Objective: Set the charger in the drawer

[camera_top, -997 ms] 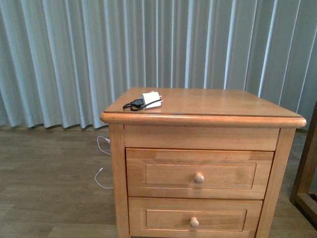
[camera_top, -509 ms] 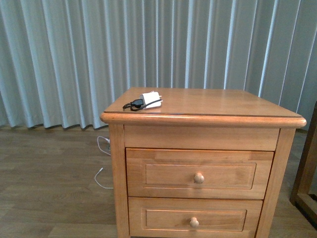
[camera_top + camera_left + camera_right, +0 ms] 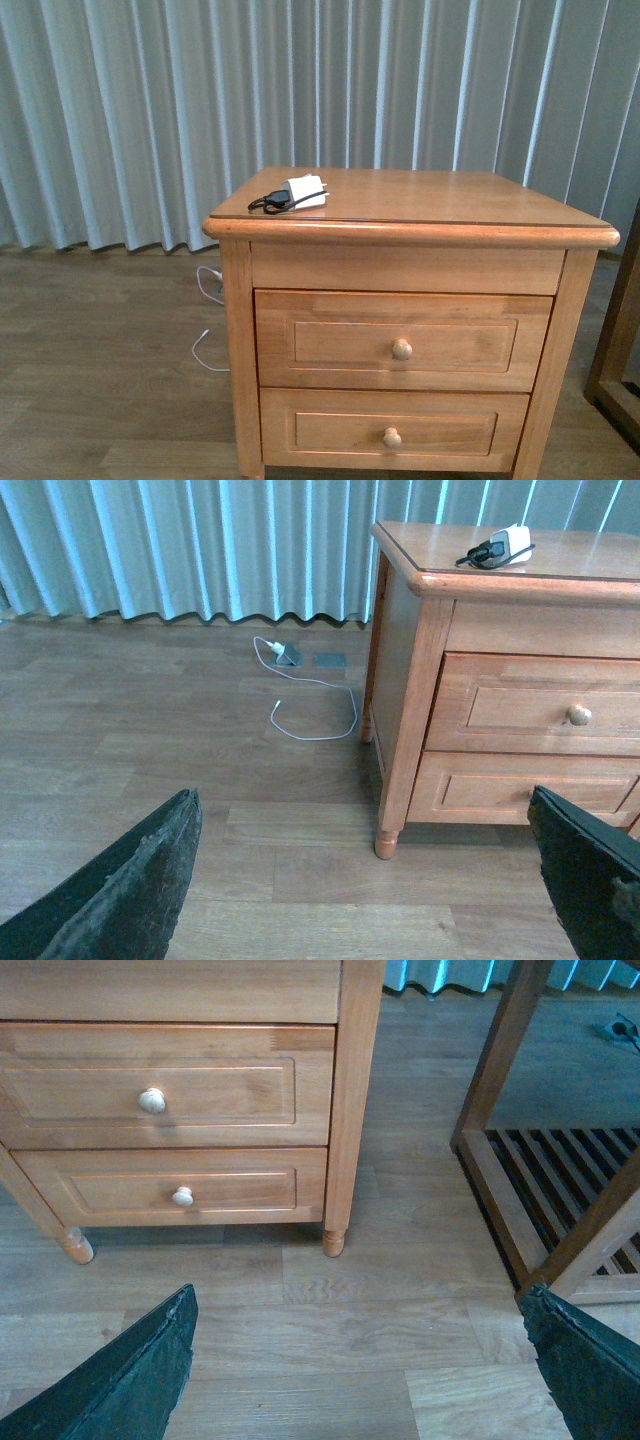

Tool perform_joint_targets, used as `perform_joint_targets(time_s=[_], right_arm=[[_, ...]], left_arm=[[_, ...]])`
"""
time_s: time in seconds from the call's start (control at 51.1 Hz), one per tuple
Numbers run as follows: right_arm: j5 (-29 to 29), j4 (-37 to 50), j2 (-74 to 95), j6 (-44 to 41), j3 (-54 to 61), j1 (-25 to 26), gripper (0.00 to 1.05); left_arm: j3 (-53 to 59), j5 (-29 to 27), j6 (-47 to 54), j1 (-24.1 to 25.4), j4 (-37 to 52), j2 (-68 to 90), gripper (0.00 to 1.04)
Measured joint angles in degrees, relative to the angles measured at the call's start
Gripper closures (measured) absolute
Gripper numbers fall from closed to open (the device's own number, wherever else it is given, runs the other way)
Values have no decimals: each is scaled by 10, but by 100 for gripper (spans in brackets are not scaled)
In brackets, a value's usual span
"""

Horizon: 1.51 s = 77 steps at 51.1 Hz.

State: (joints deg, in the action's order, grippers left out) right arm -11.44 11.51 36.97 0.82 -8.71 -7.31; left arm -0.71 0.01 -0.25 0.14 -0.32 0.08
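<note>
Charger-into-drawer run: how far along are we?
Done: nothing yet. The charger lies on top of the nightstand, and the upper drawer is shut. In hand: nothing; the left pincer and right pincer are both open, empty and clear of the nightstand. Left: pull the drawer open, pick up the charger, place it inside.
</note>
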Motion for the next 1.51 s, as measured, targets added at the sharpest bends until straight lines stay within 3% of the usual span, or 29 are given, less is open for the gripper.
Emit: perform_joint_targets(time_s=[0.293,0.606,0.861,1.193,1.506], right_arm=[[19,123,215,-14,-74,-11,8],[14,236,426,-31,-170,-57,8],[1,285,593,-33,-271,-80,8],[-16,311,784,-25,-419,-105,8],[-33,230,918,66,-583,-106,8]], left_arm=[[0,0,0,0,0,0,6],[0,0,0,0,0,0,6],[0,0,0,0,0,0,6],[0,0,0,0,0,0,6],[0,0,0,0,0,0,6]])
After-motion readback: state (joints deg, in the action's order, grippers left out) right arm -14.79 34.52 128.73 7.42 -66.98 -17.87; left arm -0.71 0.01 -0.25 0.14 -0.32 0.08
